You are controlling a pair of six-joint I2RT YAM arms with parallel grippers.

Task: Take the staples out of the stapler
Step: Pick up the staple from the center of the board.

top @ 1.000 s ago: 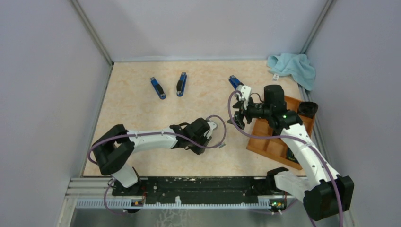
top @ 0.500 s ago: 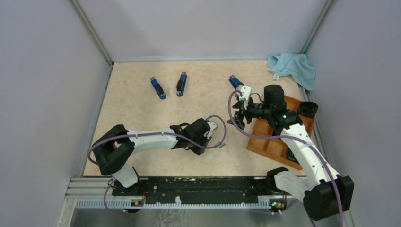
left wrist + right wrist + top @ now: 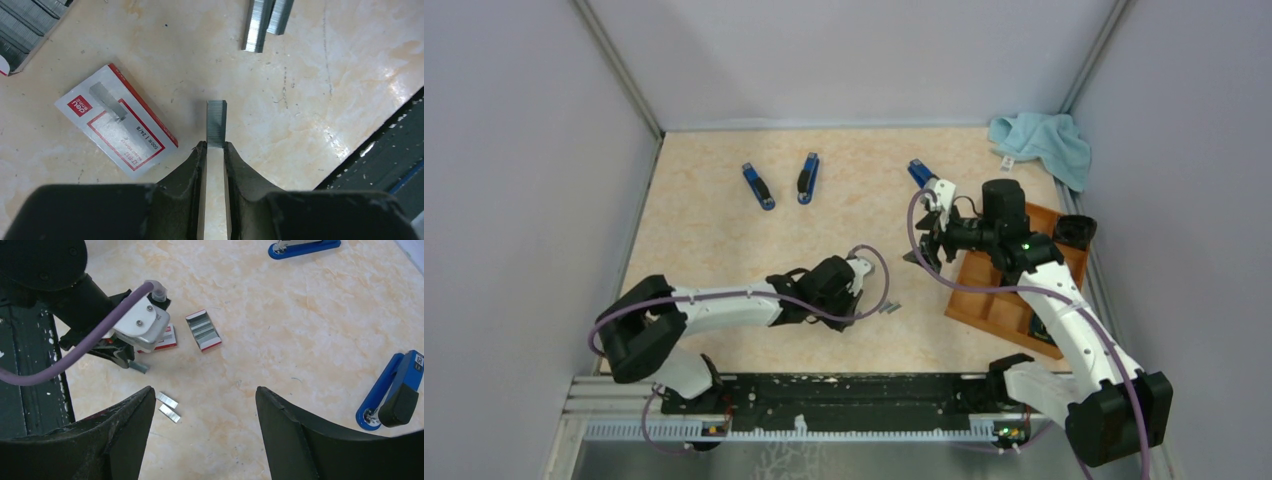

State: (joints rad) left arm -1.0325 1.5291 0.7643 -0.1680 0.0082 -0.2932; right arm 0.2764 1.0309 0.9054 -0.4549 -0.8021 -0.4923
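A short grey strip of staples (image 3: 216, 122) is just above the table, its near end pinched between the tips of my left gripper (image 3: 215, 145), which is shut on it. From the right wrist the same strip (image 3: 140, 367) pokes out under the left gripper. Two more loose strips (image 3: 255, 25) (image 3: 169, 407) lie just beyond. Three blue staplers (image 3: 758, 186) (image 3: 808, 177) (image 3: 919, 172) lie toward the far side of the table. My right gripper (image 3: 205, 390) hangs open above the table with nothing between its fingers, near the tray's left edge.
A white box lid with a red label (image 3: 117, 125) lies left of the held strip, and an open box of staples (image 3: 203, 330) sits beside it. A wooden tray (image 3: 1014, 300) is at the right, a light blue cloth (image 3: 1044, 140) at the far right corner.
The left arm has shifted slightly left and toward the near edge, and its jaws have narrowed onto the staple strip. The right arm has not moved.
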